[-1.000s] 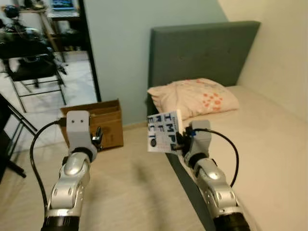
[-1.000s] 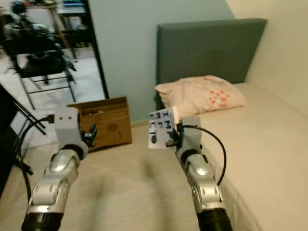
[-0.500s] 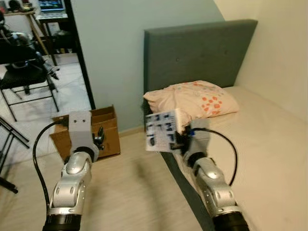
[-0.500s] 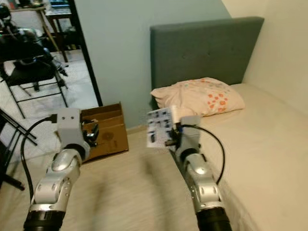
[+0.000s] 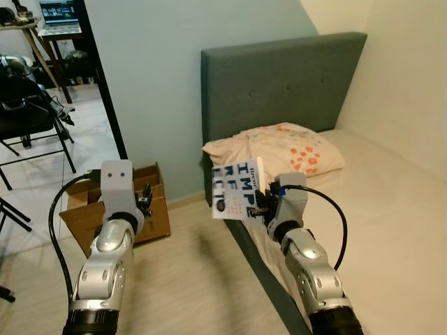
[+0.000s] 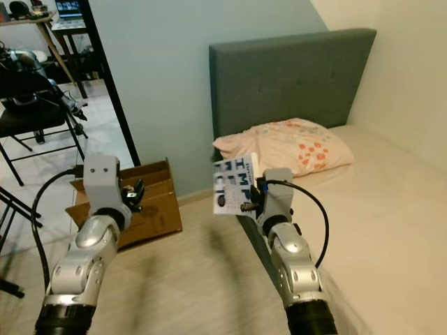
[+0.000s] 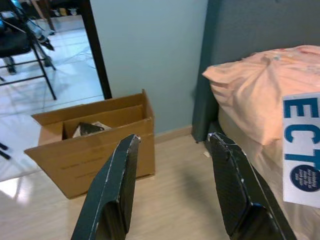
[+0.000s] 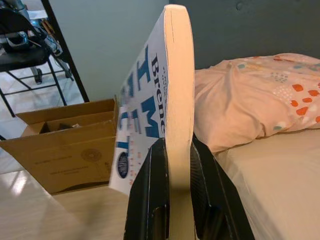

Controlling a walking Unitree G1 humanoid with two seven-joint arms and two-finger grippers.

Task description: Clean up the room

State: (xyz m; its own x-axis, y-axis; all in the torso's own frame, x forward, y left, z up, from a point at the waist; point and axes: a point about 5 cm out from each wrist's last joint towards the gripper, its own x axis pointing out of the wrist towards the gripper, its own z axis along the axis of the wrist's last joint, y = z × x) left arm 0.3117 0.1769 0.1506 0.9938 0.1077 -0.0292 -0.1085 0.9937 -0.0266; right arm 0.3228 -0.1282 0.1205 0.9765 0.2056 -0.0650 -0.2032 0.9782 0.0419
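My right gripper [image 5: 260,202] is shut on a white book [image 5: 235,190] with large blue letters, held upright in the air beside the bed's near corner. The right wrist view looks along the book's edge [image 8: 177,95], clamped between the two black fingers [image 8: 149,200]. My left gripper [image 5: 145,197] is raised at my left with nothing in it; in its wrist view the two black fingers [image 7: 117,185] stand apart, open, pointing toward an open cardboard box [image 7: 92,142]. The box [image 5: 133,209] sits on the floor against the blue wall, with a dark item inside.
A bed [image 5: 391,209] with a grey headboard [image 5: 279,77] and a peach pillow [image 5: 276,148] is on my right. Light wood floor [image 5: 188,279] lies between box and bed. Beyond a doorway on my left stand a black chair [image 5: 28,118] and a desk.
The whole picture has shifted: the camera moved, so the box and doorway sit further left. Both arms keep their pose, the book still clamped in the right gripper.
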